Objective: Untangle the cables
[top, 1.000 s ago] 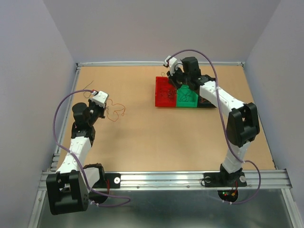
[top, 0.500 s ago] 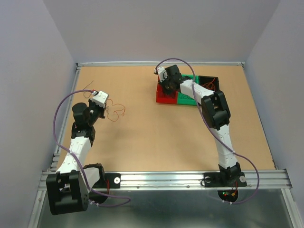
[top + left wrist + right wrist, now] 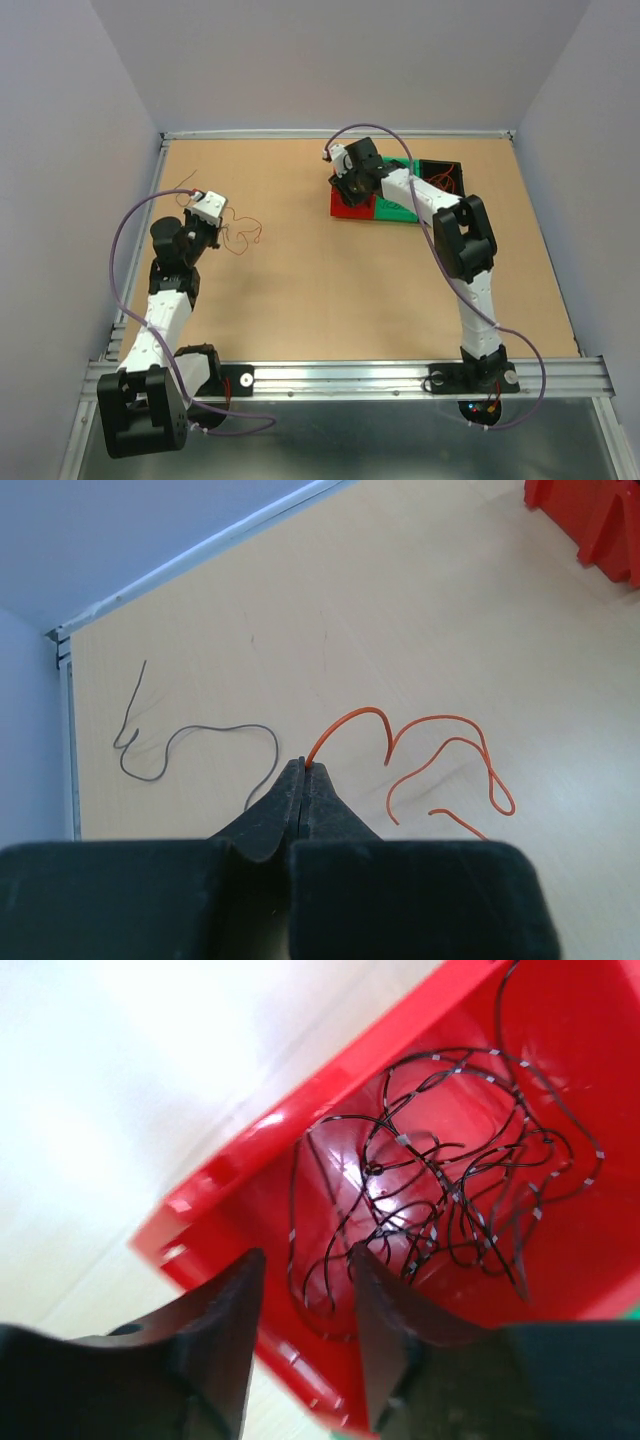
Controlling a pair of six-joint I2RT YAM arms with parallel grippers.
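My left gripper (image 3: pixel 304 767) is shut, and a red-orange cable (image 3: pixel 440 748) comes out from between its tips and curls in loops over the table to the right. A thin dark grey cable (image 3: pixel 200 732) lies loose to the left of the fingers. From above, the left gripper (image 3: pixel 212 206) sits at the table's left, with the red-orange cable (image 3: pixel 243 235) beside it. My right gripper (image 3: pixel 305 1270) hangs open over the red bin (image 3: pixel 240 1160), where a tangle of black cables (image 3: pixel 450 1170) lies. Nothing is between its fingers.
The red bin (image 3: pixel 349 208) stands at the back middle, with a green bin (image 3: pixel 398 207) and a black bin (image 3: pixel 441 176) in a row to its right. Red-orange cable shows in the black bin. A raised rim (image 3: pixel 300 133) edges the table.
The right arm came down over the red bin and its gripper opened. The left gripper still pinches the red-orange cable and has barely shifted.
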